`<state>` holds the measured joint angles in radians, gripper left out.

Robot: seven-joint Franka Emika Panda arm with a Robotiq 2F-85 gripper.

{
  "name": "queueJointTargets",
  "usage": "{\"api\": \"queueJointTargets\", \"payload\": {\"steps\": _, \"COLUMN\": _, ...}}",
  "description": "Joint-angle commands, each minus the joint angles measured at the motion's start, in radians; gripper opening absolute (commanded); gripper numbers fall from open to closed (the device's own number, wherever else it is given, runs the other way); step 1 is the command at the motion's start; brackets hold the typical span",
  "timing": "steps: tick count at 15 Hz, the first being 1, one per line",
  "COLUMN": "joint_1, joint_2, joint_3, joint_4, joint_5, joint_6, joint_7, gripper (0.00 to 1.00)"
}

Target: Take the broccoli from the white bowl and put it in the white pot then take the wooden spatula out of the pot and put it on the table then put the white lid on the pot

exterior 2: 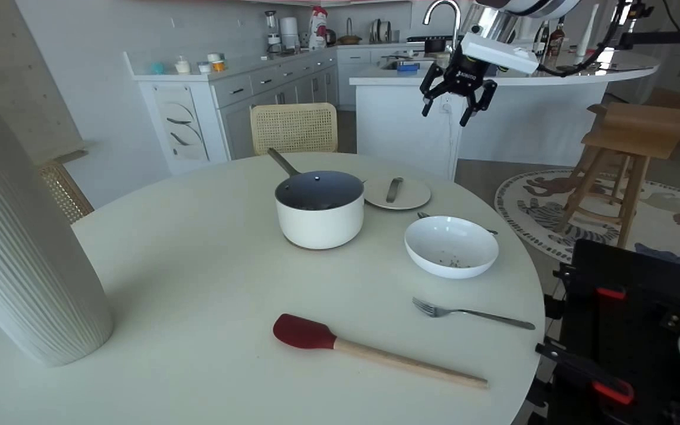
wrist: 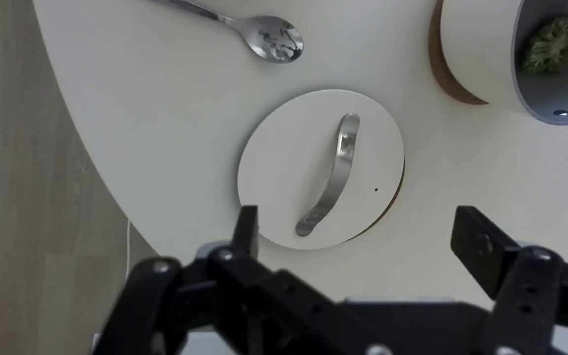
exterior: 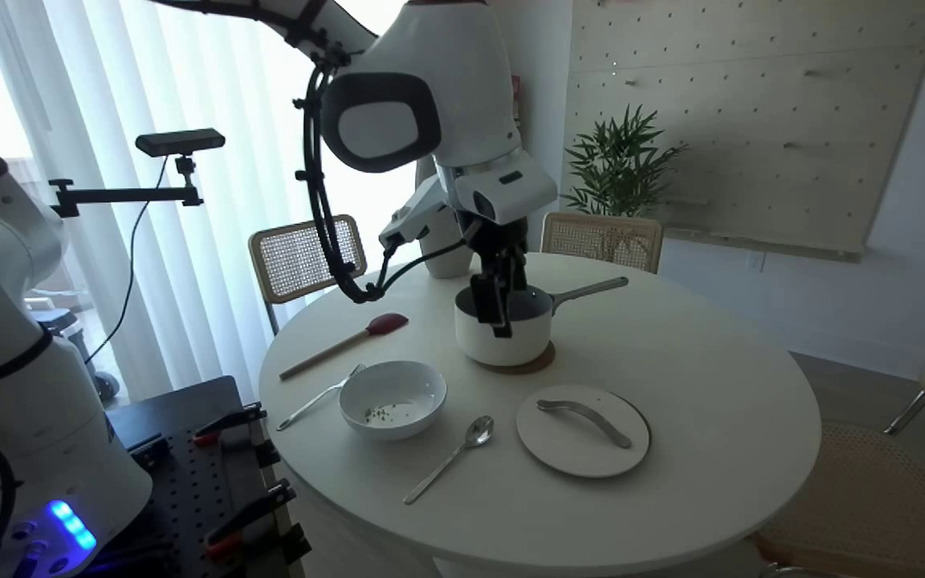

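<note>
"Jaws wide apart, empty. What could go wrong?"

"The round flat white lid [wrist: 303, 162] lies near the straight-sided white pot [wrist: 481, 52] with lumpy green broccoli [wrist: 552, 47] inside. The lid's curved silver metal handle [wrist: 339, 172] slants, so black fingers [wrist: 481, 244] may grab crooked and drop it."

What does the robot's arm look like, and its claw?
The arm is white and rounded, with black cables strapped along it and blue lights on its base. The claw is black, with two jointed fingers and tiny pale lettering.
</note>
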<state>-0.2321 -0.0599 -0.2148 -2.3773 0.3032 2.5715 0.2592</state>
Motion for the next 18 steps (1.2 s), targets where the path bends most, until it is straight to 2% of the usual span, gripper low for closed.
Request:
{"api": "queueJointTargets", "payload": {"steps": 1, "joint_1": 0.006, "joint_2": 0.114, "joint_3": -0.007, "joint_4": 0.087, "joint_5": 0.076, "joint_6": 0.030, "joint_7": -0.026, "gripper": 1.00}}
{"api": "queueJointTargets", "payload": {"steps": 10, "joint_1": -0.008, "joint_2": 0.351, "joint_3": 0.017, "joint_4": 0.295, "joint_5": 0.099, "joint_6": -0.008, "joint_7": 0.000, "gripper": 1.00}}
{"api": "queueJointTargets", "payload": {"steps": 18, "joint_1": -0.004, "joint_2": 0.543, "joint_3": 0.050, "joint_4": 0.511, "joint_5": 0.080, "joint_6": -0.121, "joint_7": 0.053, "gripper": 1.00}}
